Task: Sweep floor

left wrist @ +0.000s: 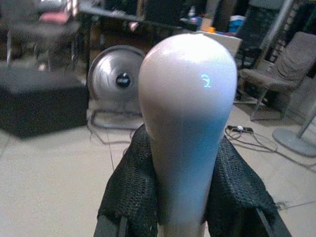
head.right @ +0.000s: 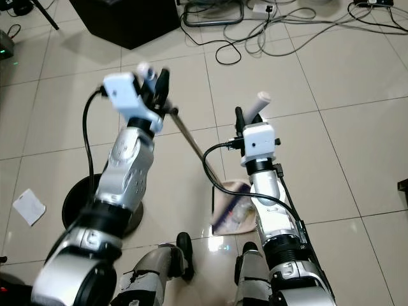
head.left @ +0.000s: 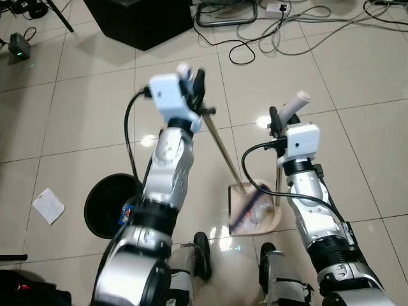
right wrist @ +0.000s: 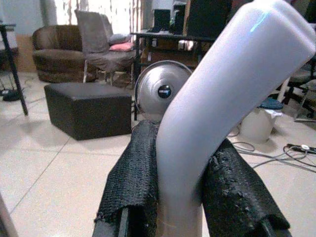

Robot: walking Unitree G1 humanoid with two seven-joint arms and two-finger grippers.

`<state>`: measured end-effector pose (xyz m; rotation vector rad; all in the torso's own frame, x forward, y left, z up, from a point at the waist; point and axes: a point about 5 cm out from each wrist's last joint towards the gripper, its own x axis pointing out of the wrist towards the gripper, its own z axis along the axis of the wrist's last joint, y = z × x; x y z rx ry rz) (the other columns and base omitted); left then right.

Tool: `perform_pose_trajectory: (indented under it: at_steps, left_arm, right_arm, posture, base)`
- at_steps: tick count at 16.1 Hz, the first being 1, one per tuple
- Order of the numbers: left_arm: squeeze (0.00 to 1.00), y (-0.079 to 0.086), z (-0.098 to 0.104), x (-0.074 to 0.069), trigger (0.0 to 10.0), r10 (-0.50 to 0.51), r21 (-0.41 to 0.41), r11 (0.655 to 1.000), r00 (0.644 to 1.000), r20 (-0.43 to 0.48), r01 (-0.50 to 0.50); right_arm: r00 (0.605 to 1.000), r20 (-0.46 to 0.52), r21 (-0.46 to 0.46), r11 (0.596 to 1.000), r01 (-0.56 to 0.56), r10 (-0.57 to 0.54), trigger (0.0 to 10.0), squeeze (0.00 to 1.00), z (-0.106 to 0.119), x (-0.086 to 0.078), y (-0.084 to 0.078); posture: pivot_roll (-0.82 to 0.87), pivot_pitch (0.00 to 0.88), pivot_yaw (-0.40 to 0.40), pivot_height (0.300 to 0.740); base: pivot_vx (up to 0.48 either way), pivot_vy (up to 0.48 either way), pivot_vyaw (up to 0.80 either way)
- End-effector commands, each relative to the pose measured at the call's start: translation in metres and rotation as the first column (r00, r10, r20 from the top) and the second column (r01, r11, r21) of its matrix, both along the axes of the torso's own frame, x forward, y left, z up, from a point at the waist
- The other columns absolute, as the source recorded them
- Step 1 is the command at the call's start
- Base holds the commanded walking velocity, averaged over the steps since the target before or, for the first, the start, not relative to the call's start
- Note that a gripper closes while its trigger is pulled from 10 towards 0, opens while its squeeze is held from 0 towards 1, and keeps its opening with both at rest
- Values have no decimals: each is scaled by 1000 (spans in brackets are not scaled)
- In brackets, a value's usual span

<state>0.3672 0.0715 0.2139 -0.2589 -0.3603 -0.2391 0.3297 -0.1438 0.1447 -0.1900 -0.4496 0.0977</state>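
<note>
Floor-sweeping station, tiled floor (head.left: 357,76) in pale square tiles. 2 silver arms, 2 grippers, 2 long-handled tools. 1 broom (head.left: 220,145): thin metal shaft running diagonally from the raised left gripper (head.left: 194,86) down to its dark bristle end, which sits in the pan on the floor between the 2 arms. The left gripper is clamped on the broom's rounded white handle top (left wrist: 187,113), 1 black padded finger (left wrist: 133,190) pressed on each side of it. 1 dustpan (head.left: 255,207): pinkish tray flat on the tile just ahead of the robot's 2 feet, holding a small heap of light debris, the individual pieces too blurred to count. Its upright handle rises to the right gripper (head.left: 278,121), whose 2 fingers are closed around the bent white grip (right wrist: 222,108), mesh-covered pads (right wrist: 133,177) touching either side. 1 round black bin on the floor beside the left arm. 1 scrap of white paper (head.left: 48,205) lying on the tile further to the left, well apart from the pan. 1 black box-shaped ottoman (head.left: 140,22) at the far edge, with a tangle of cables (head.left: 268,29) beside it. In the wrist views: 1 round floor fan (right wrist: 160,91) behind the ottoman, 1 brown armchair (right wrist: 54,57), 1 white bucket (right wrist: 256,123).
</note>
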Motion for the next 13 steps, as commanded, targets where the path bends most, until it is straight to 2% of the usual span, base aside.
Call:
perform_pose_trajectory:
  at_steps: [1,2,3,7,8,11,13]
  left_arm:
    - [0,16,5,3,10000,69,70,995,996,53,-73]
    - [0,34,6,8,10000,143,134,979,987,74,-152]
    - [0,39,7,9,10000,162,142,975,984,78,-172]
    - [0,73,7,13,10000,260,169,947,961,89,-272]
    - [0,75,7,12,10000,267,172,945,959,93,-280]
    - [0,73,5,8,10000,265,174,944,958,110,-281]
    - [0,72,2,4,10000,258,170,946,959,113,-275]
  right_arm:
    - [999,38,35,999,-5,4,10000,0,8,-2,-2]
    - [1000,2,31,999,18,-18,10000,0,5,-4,-10]
    - [1000,-16,26,999,24,-24,10000,0,4,-4,-12]
    - [974,-199,-29,995,99,-103,10000,0,-17,-11,-34]
    - [966,-230,-60,992,110,-121,10000,0,-21,-13,-38]
    - [942,-307,-74,991,115,-133,10000,0,-23,-15,-43]
    - [946,-304,-84,992,93,-114,10000,0,-15,-18,-41]
  posture:
    - [7,215,123,740]
    - [-2,198,118,740]
    - [-4,196,117,740]
    - [-19,182,112,740]
    - [-21,178,109,740]
    - [-21,171,100,740]
    - [-23,166,97,740]
  base:
    - [0,0,0]
    - [0,0,0]
    - [0,0,0]
    - [0,0,0]
    - [0,0,0]
    - [0,0,0]
    - [0,0,0]
